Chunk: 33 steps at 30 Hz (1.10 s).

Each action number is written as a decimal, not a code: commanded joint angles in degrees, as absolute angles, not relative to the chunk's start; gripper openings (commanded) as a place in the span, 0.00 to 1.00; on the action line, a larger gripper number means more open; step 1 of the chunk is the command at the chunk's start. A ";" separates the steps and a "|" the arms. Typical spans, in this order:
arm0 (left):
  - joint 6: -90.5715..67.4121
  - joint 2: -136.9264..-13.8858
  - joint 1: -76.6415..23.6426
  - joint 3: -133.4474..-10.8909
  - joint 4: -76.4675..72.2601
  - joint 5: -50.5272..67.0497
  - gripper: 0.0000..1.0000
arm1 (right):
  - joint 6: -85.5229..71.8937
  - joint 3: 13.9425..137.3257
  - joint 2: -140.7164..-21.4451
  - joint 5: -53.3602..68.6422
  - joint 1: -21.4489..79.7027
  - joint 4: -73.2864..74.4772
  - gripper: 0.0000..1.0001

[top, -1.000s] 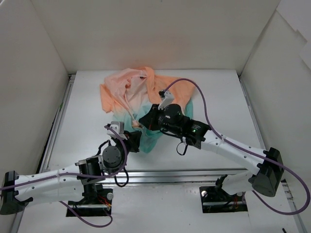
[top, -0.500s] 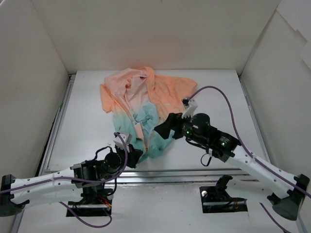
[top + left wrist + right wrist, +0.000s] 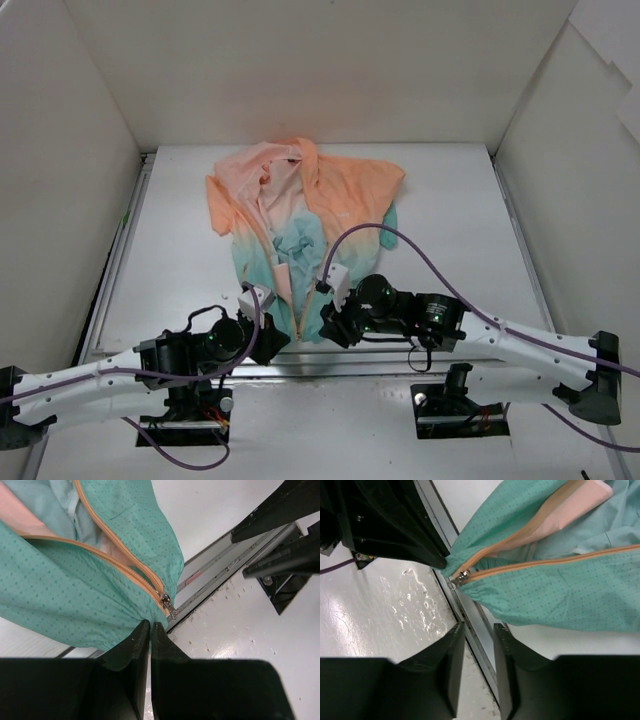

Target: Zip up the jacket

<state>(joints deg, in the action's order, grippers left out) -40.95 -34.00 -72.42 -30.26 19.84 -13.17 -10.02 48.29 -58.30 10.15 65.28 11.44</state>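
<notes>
Pinching the jacket (image 3: 300, 200) on the white walled table (image 3: 450, 220), left gripper (image 3: 149, 626) grips tight; right gripper (image 3: 479, 626) ajar, empty.

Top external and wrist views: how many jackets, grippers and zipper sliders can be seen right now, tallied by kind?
jacket: 1
grippers: 2 (left gripper, right gripper)
zipper slider: 1
Total: 4
</notes>
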 commanded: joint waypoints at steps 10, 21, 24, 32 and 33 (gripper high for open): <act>-45.08 -34.63 -72.69 -34.54 17.06 -11.07 0.00 | 6.15 54.58 -66.36 -8.52 80.15 6.87 0.40; -46.23 -34.36 -72.69 -34.80 14.59 -10.55 0.00 | 8.26 53.61 -67.85 -10.28 81.83 3.25 0.41; -46.32 -34.72 -72.69 -35.07 14.59 -10.37 0.00 | 8.17 53.88 -69.08 -10.55 82.09 3.78 0.41; -46.67 -34.54 -72.69 -35.42 14.85 -10.81 0.00 | 7.65 54.49 -70.22 -11.24 83.05 5.54 0.40; -46.58 -34.54 -72.69 -35.51 14.85 -10.64 0.00 | 7.73 54.41 -70.31 -12.29 83.40 5.02 0.40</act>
<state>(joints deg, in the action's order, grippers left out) -45.74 -34.09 -72.42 -31.29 18.41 -10.96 7.40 52.14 -69.87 -9.04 82.39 7.09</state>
